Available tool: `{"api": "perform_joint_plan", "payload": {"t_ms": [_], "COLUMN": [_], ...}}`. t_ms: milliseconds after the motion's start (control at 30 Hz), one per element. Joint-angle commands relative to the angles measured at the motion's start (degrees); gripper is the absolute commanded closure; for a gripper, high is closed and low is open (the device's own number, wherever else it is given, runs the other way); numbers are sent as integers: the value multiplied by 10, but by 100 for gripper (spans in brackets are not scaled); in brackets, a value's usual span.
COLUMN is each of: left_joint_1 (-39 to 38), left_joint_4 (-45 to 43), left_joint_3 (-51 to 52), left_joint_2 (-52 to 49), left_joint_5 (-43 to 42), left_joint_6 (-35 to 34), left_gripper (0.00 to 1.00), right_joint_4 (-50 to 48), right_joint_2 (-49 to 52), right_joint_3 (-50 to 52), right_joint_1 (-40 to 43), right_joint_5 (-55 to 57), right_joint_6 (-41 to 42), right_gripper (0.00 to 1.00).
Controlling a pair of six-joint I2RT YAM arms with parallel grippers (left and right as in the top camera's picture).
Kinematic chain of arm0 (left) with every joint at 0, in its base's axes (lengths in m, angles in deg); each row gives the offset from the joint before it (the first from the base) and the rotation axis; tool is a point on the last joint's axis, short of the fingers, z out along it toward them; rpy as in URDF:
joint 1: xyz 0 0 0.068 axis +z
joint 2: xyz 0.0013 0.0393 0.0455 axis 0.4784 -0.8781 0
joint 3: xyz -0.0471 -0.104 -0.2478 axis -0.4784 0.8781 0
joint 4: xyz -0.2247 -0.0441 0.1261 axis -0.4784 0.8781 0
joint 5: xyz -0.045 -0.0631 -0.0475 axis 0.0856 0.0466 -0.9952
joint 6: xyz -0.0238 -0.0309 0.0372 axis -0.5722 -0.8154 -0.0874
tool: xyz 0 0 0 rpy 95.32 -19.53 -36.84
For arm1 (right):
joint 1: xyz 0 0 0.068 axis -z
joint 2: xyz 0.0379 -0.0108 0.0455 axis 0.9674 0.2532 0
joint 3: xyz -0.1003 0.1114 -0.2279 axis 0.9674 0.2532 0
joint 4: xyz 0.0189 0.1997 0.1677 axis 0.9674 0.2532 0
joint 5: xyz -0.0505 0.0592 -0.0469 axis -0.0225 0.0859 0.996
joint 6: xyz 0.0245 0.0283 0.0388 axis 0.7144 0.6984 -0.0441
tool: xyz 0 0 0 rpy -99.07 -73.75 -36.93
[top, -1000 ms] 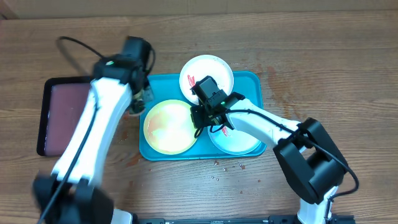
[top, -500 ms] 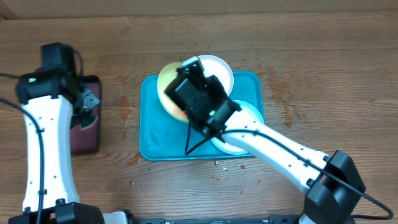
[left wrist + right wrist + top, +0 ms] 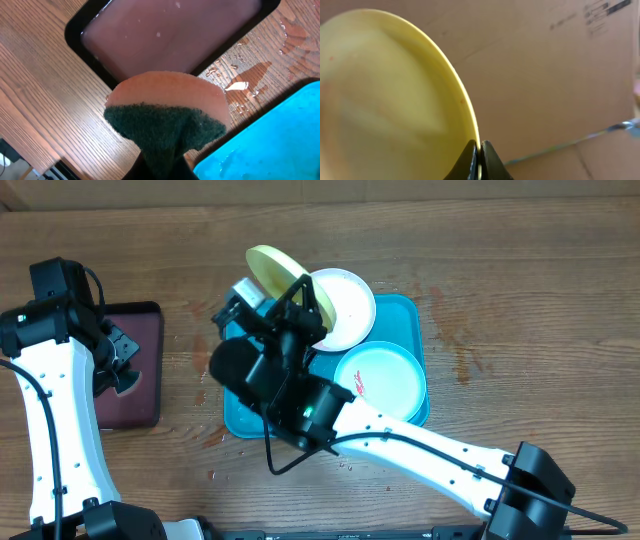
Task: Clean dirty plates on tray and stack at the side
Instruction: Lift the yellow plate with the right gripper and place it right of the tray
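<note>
I can read no word, number or brand in any of the views. The brown cardboard [image 3: 545, 75] in the right wrist view carries a few dark printed lines [image 3: 602, 12] near its upper right corner. They are too blurred and small to make out.

The right arm [image 3: 420, 444] blocks the left half of the turquoise tray [image 3: 408, 310]; bare table [image 3: 540, 300] lies open to its right.

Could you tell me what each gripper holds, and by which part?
The right gripper pinches the yellow-green plate by its rim; the left gripper clamps a sponge by its green side.
</note>
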Motion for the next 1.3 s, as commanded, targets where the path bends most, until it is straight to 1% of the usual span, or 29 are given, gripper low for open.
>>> {"api": "perform_joint_plan", "payload": {"t_ms": [0,67,133,167,200,233,267,333,400,500,567,600,733,800,867,933,1000,1067,1100,1133,1233,1267], "left_joint_1": [2,2,2,2,2,2,2,2,2,2,2,2,2,2,2,2,2,2,2,2,2,2], "left_joint_4": [2,3,4,3,3,3,3,4,4,3,4,4,4,3,2,-1,-1,-3,-3,-5,-5,-5], "left_joint_3": [3,3,3,3,3,3,3,3,3,3,3,3,3,3,3,3,3,3,3,3,3,3], "left_joint_2": [0,0,0,0,0,0,0,0,0,0,0,0,0,0,0,-1,-1,-1,-1,-1,-1,-1], "left_joint_5": [0,0,0,0,0,0,0,0,-1,-1,-1,0,0,0,0,-1,-2,-2,-2,-2,-2,-2], "left_joint_6": [-3,-3,-3,-3,-3,-3,-3,-3,-3,-3,-3,-3,6,6,6,5,5,5,5,5,5,5], "left_gripper": [96,96,96,96,96,96,96,96,96,96,96,96,96,96,96,96,96,96,96,96,96,96], "right_joint_4": [-17,-11,10,36,60,113,170,300,348,360,352,350,352,370,405,453,472,472,471,462,428,421], "right_joint_2": [-19,-19,-19,-19,-19,-19,-19,-17,-17,-22,-37,-43,-74,-77,-73,-56,-35,-12,-8,6,30,34], "right_joint_3": [-14,-13,-12,-9,-7,-3,1,5,5,5,4,4,4,4,7,9,10,18,19,25,43,49], "right_joint_1": [-1,2,9,18,23,34,45,80,112,165,216,235,351,420,495,586,643,699,707,737,793,803], "right_joint_5": [32,33,40,40,36,9,-40,-261,-422,-589,-690,-720,-885,-928,-921,-885,-870,-871,-871,-871,-871,-871], "right_joint_6": [-60,-35,34,116,173,260,319,422,467,535,560,565,567,567,566,566,566,567,567,570,611,612], "right_gripper": [96,96,96,96,96,96,96,96,96,96,96,96,96,96,96,96,96,96,96,96,96,96]}}
